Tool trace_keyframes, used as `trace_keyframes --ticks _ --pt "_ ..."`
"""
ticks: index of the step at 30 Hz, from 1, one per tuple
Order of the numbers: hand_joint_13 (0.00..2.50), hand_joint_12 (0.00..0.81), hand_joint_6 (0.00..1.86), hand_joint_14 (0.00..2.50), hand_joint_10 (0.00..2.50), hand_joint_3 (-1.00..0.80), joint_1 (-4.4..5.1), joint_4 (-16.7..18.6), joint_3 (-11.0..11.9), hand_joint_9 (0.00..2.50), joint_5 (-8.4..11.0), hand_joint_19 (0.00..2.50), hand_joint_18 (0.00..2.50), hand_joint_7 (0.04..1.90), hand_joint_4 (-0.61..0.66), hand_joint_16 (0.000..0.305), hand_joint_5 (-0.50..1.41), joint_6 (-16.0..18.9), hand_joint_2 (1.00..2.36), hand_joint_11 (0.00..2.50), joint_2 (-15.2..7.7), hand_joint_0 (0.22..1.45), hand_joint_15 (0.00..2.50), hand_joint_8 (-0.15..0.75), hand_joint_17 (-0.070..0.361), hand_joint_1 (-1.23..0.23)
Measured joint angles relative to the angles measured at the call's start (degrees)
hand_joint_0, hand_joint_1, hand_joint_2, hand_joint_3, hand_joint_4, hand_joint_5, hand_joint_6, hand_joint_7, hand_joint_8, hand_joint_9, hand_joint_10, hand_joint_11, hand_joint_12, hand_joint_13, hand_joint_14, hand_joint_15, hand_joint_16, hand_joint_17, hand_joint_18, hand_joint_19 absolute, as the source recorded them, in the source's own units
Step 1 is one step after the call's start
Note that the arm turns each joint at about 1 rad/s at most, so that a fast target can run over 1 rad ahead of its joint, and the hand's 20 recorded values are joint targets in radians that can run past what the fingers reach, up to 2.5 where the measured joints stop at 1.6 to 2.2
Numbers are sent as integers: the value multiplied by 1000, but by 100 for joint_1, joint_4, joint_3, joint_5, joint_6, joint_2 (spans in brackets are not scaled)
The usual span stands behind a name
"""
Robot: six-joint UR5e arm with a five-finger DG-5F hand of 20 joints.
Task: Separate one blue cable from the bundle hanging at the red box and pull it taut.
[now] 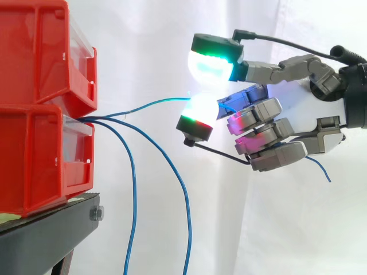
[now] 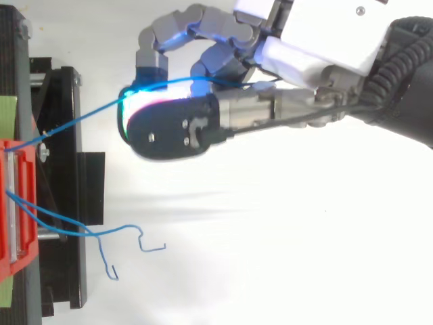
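Three thin blue cables come out from between the stacked red bins (image 1: pixel 43 103). One blue cable (image 1: pixel 149 105) runs almost level to the right into my hand (image 1: pixel 269 123), pinched between two glowing fingertips (image 1: pixel 200 109), with a slight sag. Its free end (image 1: pixel 321 166) sticks out below the palm. In the top view this held cable (image 2: pixel 81 119) stretches from the red bin (image 2: pixel 17 203) up to the hand (image 2: pixel 223 115). The other two cables (image 1: pixel 133 195) hang down loose from the bin, and their bent ends (image 2: pixel 128 237) show in the top view.
The red bins sit on a black stand (image 1: pixel 51 229) at the left. A white curtain hangs behind everything. The space to the right of the bins holds nothing but the hanging cables and my arm (image 2: pixel 379 74).
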Motion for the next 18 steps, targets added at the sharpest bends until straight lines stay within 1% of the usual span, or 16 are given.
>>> trace_keyframes --ticks 3,6,10,12,18 --pt "960 352 718 2225 985 -500 -10 30 0 1034 150 1749 1308 1169 169 42 -162 52 1000 1774 -31 540 1626 298 95 -349" --pt "961 354 693 2207 898 -500 -28 45 -1 1045 222 1725 1306 1198 165 42 -158 190 1000 1807 -137 543 1625 295 94 -352" --pt "966 356 684 2199 864 -500 -28 60 -1 1049 238 1723 1303 1202 164 42 -156 380 1000 1811 -278 544 1611 300 94 -353" --pt "967 355 683 2198 859 -500 -19 71 -1 1051 239 1720 1301 1195 162 42 -156 406 1000 1803 -317 545 1604 293 95 -354" --pt "984 342 705 2150 797 -500 10 147 -1 1074 236 1727 1292 1212 155 39 -157 247 1000 1865 -352 584 1630 282 88 -393"
